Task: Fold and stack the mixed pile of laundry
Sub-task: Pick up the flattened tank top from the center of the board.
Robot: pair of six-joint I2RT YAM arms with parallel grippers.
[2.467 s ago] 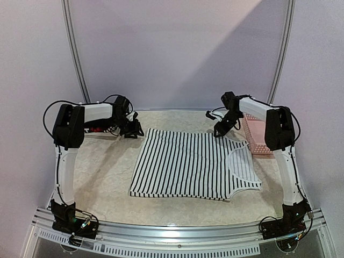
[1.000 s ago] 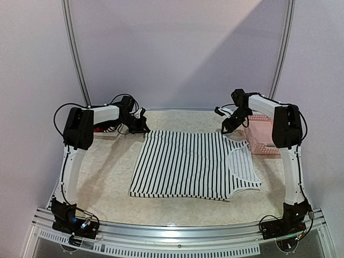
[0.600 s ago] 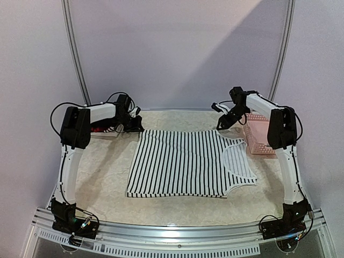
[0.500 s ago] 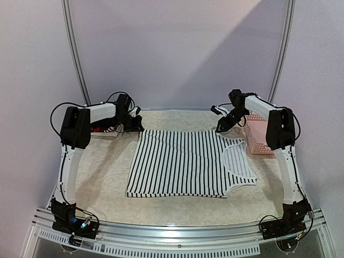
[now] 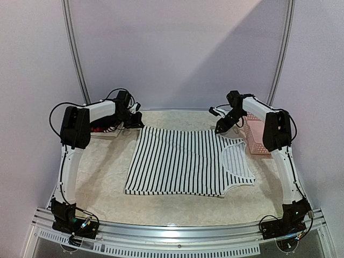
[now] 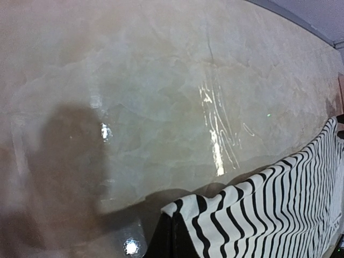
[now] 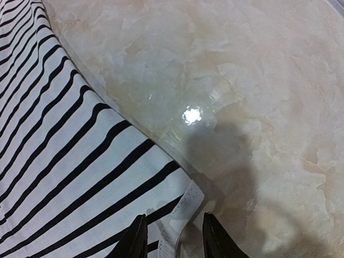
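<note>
White arms [image 5: 65,172] with black joints [image 5: 74,128], black fingers [image 7: 135,239] and looping cables [image 5: 52,112]

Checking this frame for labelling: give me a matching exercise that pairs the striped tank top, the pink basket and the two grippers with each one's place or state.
Things:
1. striped tank top
2. pink basket
3. left gripper
4. right gripper

Place or state:
A. stands to the right of the cloth
B. shut on the cloth's far left corner
C. spread out flat in the middle
D. fingers apart, astride the cloth's white-edged hem

Pairs: 1-C, 2-A, 3-B, 4-D
</note>
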